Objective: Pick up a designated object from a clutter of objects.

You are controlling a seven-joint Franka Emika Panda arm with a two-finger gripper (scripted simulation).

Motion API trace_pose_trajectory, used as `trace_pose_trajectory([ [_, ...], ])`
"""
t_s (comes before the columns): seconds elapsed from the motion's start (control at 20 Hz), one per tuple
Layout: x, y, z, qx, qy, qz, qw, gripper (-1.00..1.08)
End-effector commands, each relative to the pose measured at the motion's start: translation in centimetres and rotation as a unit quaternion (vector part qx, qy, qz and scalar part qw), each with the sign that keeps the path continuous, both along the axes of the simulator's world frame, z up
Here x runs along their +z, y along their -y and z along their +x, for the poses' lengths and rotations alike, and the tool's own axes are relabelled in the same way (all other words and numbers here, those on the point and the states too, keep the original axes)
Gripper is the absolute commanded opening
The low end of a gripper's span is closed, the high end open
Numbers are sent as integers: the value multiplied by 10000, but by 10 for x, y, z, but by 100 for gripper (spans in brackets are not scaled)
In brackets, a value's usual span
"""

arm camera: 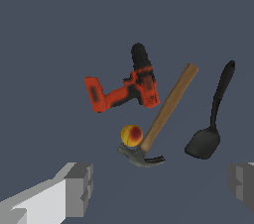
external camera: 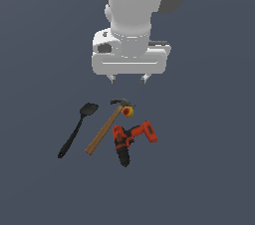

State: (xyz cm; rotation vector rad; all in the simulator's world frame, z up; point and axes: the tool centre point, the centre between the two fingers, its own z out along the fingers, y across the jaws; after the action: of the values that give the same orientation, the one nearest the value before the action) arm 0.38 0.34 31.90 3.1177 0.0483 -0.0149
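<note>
Yellow-orange ball [external camera: 127, 112] with red patch lies on counter [external camera: 199, 169], touching hammer [external camera: 105, 128] head, near drill [external camera: 130, 141]; spatula [external camera: 76, 130] apart. Pincer [external camera: 129, 78] hangs above clutter, released, empty. Step: approach. Next: descend, straddle ball without catching hammer head.

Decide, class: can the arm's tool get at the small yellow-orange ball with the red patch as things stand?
Probably yes, though tightly. The tool hangs open above the small yellow-orange ball with the red patch, nothing over it. But the ball sits against the wooden-handled hammer with the dark metal head, which may crowd one finger.
</note>
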Motion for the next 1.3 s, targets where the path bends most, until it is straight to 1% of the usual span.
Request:
trace_pose_trajectory([
  [0.0, 0, 0, 0, 0, 0, 0, 10000, 100],
  [0.15, -1, -5, 0, 39, -16, 25, 10000, 100],
  [0.45, -5, -28, -2, 222, -94, 143, 9996, 100],
  [0.85, -12, -26, -2, 210, -88, 139, 9996, 100],
  [1.25, -51, -22, -3, 185, -66, 140, 9997, 100],
])
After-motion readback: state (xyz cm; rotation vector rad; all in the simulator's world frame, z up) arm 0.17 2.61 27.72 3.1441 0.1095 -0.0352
